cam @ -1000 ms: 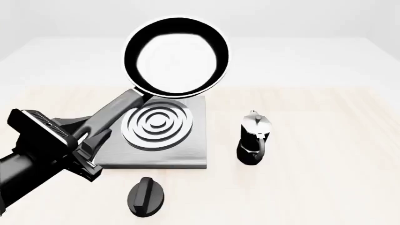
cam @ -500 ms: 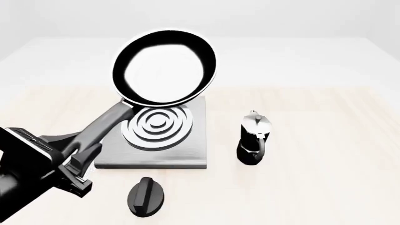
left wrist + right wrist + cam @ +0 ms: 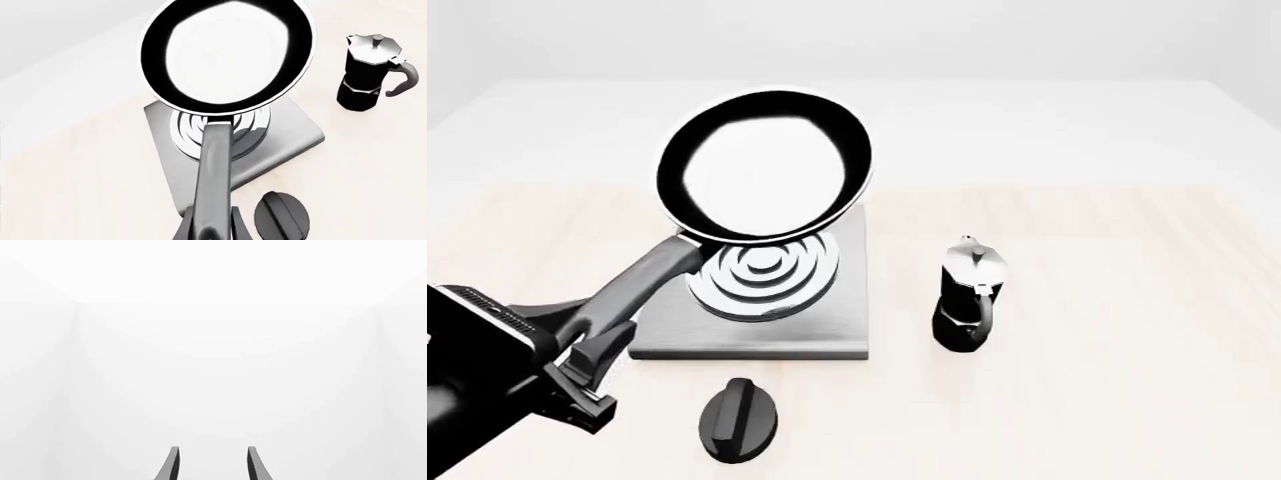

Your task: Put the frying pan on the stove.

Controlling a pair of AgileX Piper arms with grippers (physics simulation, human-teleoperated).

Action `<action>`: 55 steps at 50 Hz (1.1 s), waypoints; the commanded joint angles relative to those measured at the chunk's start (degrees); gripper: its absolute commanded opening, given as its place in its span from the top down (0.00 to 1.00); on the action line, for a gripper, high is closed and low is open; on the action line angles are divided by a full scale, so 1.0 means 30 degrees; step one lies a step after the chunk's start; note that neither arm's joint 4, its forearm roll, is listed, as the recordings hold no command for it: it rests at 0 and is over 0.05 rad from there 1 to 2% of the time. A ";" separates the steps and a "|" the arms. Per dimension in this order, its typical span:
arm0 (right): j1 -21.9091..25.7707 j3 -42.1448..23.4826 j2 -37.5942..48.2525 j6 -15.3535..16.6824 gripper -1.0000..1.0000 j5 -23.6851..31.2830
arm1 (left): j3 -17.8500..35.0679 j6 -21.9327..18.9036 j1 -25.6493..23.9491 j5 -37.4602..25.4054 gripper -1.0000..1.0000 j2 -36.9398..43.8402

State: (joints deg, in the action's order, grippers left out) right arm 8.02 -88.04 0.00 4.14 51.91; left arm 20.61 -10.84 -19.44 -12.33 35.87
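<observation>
Left gripper (image 3: 585, 352) clamped on the handle end of the pan (image 3: 763, 165), held in the air, tilted, over the far edge of the stove (image 3: 827, 320), mid-desk. Right gripper (image 3: 210, 465) empty, fingers apart, facing blank white. Level the pan, centre it over the rings (image 3: 761, 272), lower straight. Avoid the moka pot (image 3: 968, 295) and knob (image 3: 738, 420).

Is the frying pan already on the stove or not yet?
Not yet. The frying pan is tilted in the air above the stove, held by its handle in the left gripper.
</observation>
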 commanded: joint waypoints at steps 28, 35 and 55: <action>0.0172 0.0542 0.0000 0.0228 0.00 -0.0336 | 0.0064 -0.1568 0.0931 -0.1039 1.00 -0.0093; 0.0195 0.0592 0.0000 0.0242 0.00 -0.0370 | -0.0029 -0.1508 0.1027 -0.0986 1.00 -0.0092; 0.0258 0.0863 0.0000 0.0319 0.00 -0.0586 | -0.0622 -0.1087 0.0768 0.0198 1.00 0.0788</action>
State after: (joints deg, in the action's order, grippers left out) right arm 8.77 -85.82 0.00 5.04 50.47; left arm 18.02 -12.40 -16.72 -13.75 37.51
